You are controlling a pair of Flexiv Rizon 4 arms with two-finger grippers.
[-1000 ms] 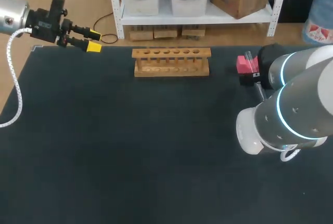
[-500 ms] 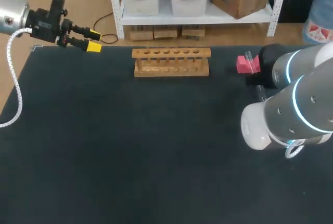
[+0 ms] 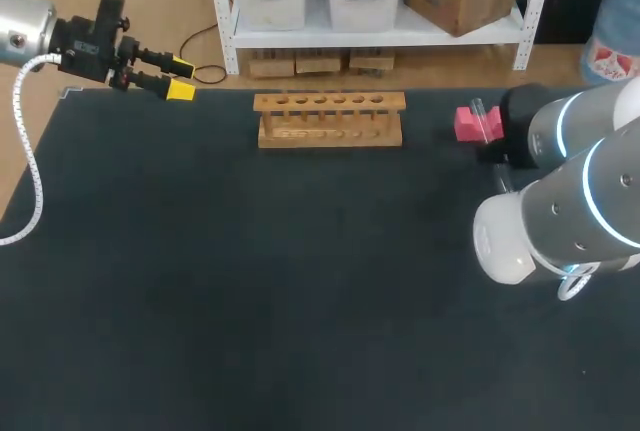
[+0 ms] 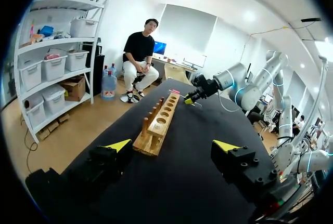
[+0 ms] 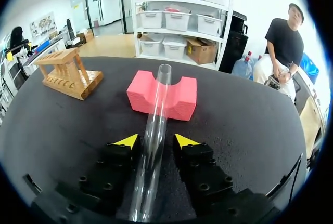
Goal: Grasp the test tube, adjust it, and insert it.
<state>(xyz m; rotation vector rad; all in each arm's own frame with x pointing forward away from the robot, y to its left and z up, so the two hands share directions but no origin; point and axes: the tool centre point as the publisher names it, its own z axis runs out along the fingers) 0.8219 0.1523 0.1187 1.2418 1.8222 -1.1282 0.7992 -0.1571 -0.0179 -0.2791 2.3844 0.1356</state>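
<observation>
clear glass test tube (image 5: 156, 125) lies propped on pink foam cradle block (image 5: 163, 95) | right jaws straddle its shaft, slightly apart, not clamped | left jaws wide, empty | likely light, stiff, slick, brittle: you pinch mid-shaft, gently

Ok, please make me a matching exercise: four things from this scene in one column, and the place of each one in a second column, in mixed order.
Things:
1. clear glass test tube
2. pink foam block with a notch
3. wooden rack with a row of holes
4. left gripper

Places:
a. open, at the far left corner of the table
b. stands near the far edge, holes empty
c. lies between the fingers of the right gripper
d. under the tube's far end

Pairs: 1-c, 2-d, 3-b, 4-a.
</observation>
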